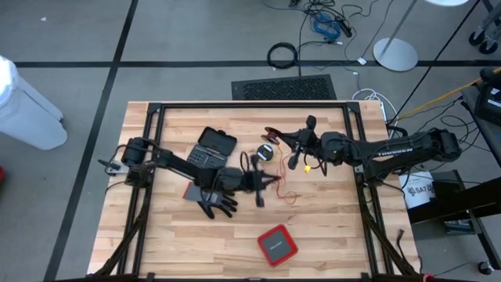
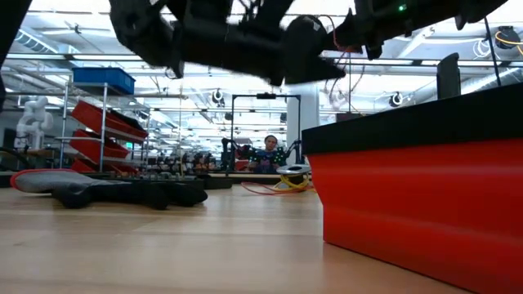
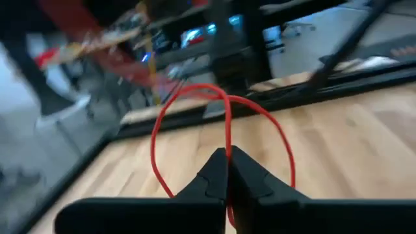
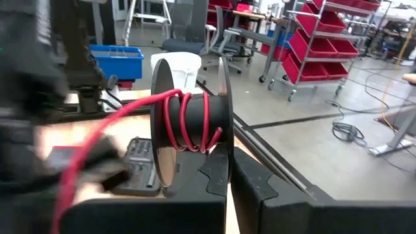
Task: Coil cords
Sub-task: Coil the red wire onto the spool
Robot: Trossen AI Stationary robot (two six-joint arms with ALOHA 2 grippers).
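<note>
Red wire (image 3: 224,123) is pinched in the closed left hand (image 3: 227,159); right hand (image 4: 229,169) grips a spool (image 4: 188,123).

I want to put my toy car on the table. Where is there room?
The bare wood along the table's near edge, left of the red box, is free. So is the far corner by the left arm, beyond the black case. The middle is crowded: both grippers, the glove, spool and red wire.

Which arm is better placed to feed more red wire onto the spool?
Left. The left gripper is shut on the red wire, while the right gripper is shut on the spool.
</note>
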